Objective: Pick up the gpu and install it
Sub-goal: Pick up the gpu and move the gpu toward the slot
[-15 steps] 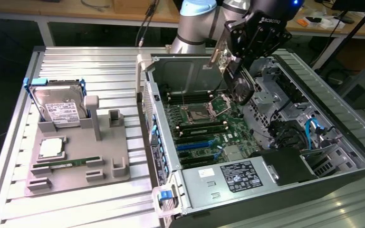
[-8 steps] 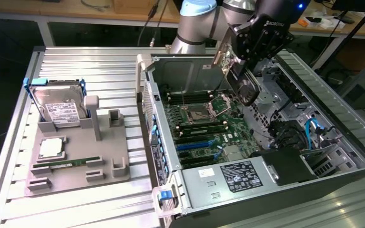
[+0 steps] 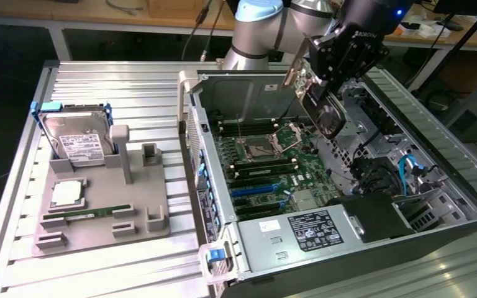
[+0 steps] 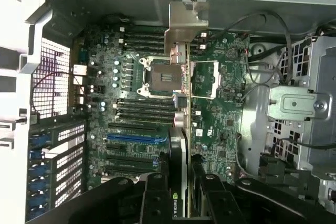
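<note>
The gpu (image 3: 325, 113), a thin dark card with a round fan and a silvery bracket at one end, hangs in the air over the open computer case (image 3: 213, 93). My gripper (image 3: 331, 87) is shut on its upper edge. In the wrist view the gpu (image 4: 179, 124) appears edge-on between my black fingers (image 4: 155, 198), and my gripper (image 4: 181, 195) grips it from both sides. The card's metal bracket (image 4: 185, 24) points toward the case wall. Below it lies the motherboard (image 4: 131, 103) with its empty processor socket and blue and black expansion slots (image 4: 134, 137).
On the exterior view's left, a grey holder (image 3: 97, 230) carries a silver hard drive (image 3: 77, 139) in a blue frame, a processor (image 3: 66, 194) and a green memory stick (image 3: 85, 213). Inside the case are a power supply (image 3: 305, 230), drive cages (image 3: 371, 105) and cables (image 3: 408, 167).
</note>
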{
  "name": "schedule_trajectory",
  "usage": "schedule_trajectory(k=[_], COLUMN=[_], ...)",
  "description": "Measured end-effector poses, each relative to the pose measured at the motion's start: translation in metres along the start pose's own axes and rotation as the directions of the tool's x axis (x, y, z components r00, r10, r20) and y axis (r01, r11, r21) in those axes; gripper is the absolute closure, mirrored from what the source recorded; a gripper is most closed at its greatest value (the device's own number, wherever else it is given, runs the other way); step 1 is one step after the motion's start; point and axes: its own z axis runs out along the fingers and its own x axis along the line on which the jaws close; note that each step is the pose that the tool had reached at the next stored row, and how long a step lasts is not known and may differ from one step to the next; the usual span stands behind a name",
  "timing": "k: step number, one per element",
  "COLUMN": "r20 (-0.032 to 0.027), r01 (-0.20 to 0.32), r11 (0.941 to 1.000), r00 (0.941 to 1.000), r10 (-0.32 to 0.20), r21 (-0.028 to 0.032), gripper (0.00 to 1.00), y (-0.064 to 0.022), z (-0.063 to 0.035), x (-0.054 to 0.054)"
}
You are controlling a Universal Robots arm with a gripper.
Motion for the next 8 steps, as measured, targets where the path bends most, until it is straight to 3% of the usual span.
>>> schedule_trajectory(k=[8], r20=[0.0028], r01=[0.006], r11=[1.0000], r00=[1.0000], r10=[-0.006], r21=[0.0009], gripper=[0.73], y=[0.0006], z=[0.0023], x=[-0.0032])
